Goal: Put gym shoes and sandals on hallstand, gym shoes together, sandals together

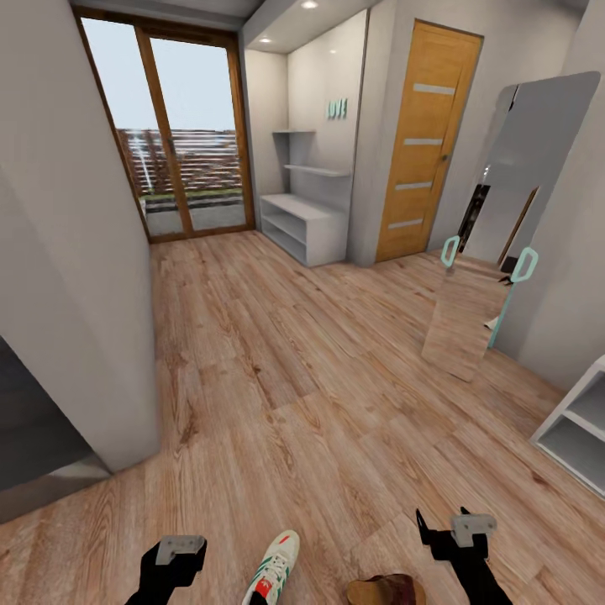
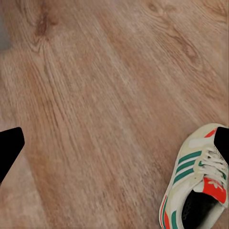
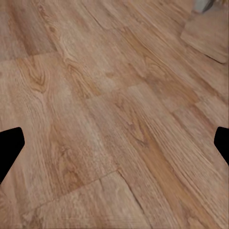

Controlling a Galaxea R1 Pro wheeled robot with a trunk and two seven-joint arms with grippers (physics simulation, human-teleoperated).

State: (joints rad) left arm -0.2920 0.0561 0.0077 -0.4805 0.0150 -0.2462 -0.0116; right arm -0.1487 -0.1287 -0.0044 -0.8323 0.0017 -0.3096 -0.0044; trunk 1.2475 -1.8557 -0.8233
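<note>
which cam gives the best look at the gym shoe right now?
Left wrist view: the gym shoe fills a corner of that picture, with green stripes, white laces and red tongue sharp, though the frame edge cuts it off. The head view has it small at the bottom edge, lying on the corridor floor between the two claws.

At the bottom edge of the head view, a gym shoe point(image 1: 274, 571) is cut off at its heel end, and the brown sandal point(image 1: 382, 590) beside it shows only a rounded upper part. Both arms run out of that same edge. At the lower right of the left wrist view the shoe point(image 2: 193, 183) loses its heel to the frame edge. A white shelf unit point(image 1: 576, 428) at the right edge is clipped. The teal lettering point(image 1: 337, 108) on the far wall is small but reads "LOVE".
</note>
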